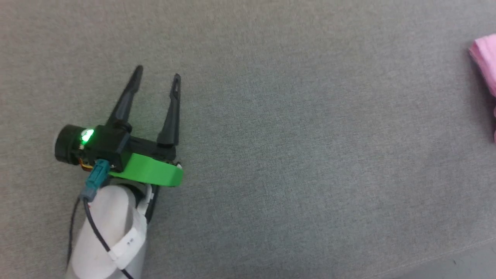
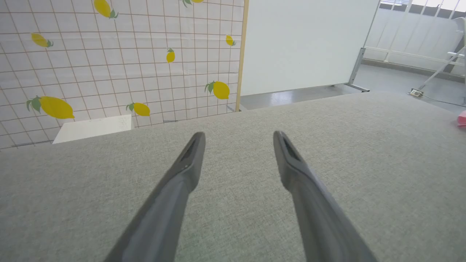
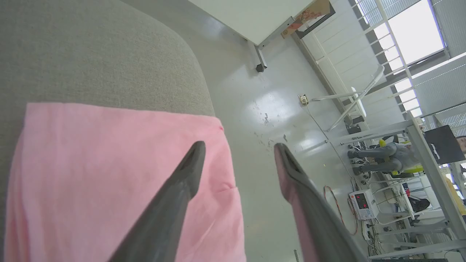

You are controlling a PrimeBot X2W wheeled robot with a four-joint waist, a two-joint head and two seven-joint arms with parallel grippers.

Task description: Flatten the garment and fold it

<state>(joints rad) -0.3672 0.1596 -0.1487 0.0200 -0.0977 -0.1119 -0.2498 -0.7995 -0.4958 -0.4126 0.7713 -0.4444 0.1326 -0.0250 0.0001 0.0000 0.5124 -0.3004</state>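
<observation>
Black fingers of the left pincer stood wide apart, with nothing between them. They pointed out over the bare grey cloth worktop. A little green light shone behind the fingers, next to a green band and the white forearm. The pink garment was far off to this pincer's right, at the very side of the head view. Past the worktop, the left wrist view showed a screen with yellow lemons and a plain white board.

The right pincer was also spread apart and held nothing. One finger was above the garment, and the other was past its side, above the shiny floor. The garment lay smooth at the worktop's round corner. I could not tell if the fingers touched it.
</observation>
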